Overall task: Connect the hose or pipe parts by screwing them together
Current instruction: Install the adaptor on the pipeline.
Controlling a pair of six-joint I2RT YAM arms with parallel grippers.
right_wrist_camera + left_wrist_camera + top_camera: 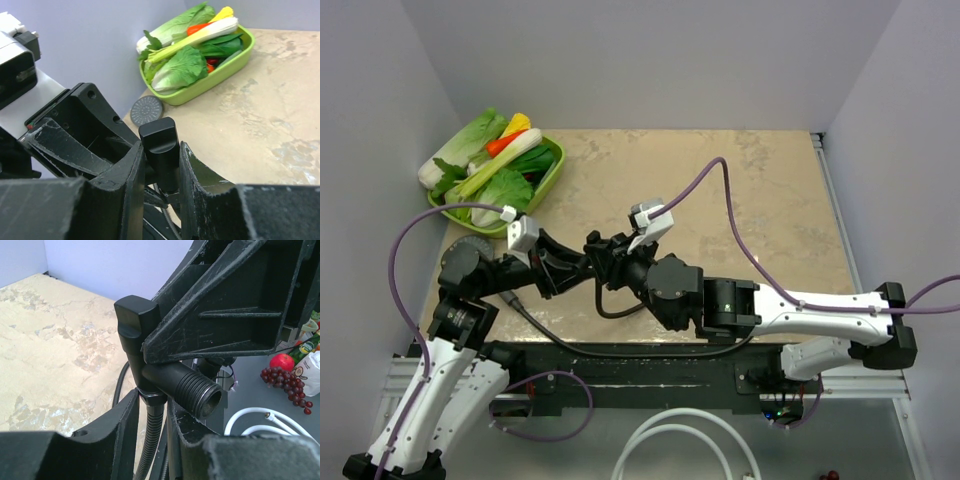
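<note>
The small black T-shaped fitting [137, 330] is held in the air between both arms, and its threaded side port [200, 392] is bare. My right gripper [159, 155] is shut on the fitting's body, just below the flat knob [159, 137]. The dark ribbed hose [152, 440] hangs from the fitting's lower end, where its end nut sits against the fitting. My left gripper [152, 402] is shut on that nut. From above, the two grippers meet over the table's middle [610, 255], and the hose loops below them [610, 316]. The grey shower-head disc [146, 110] lies flat near the tray.
A green tray [556, 170] heaped with toy vegetables stands at the back left of the table; its rim also shows from the right wrist [220, 80]. A thick white tube [670, 445] loops in front of the arm bases. Purple cables arch over both arms.
</note>
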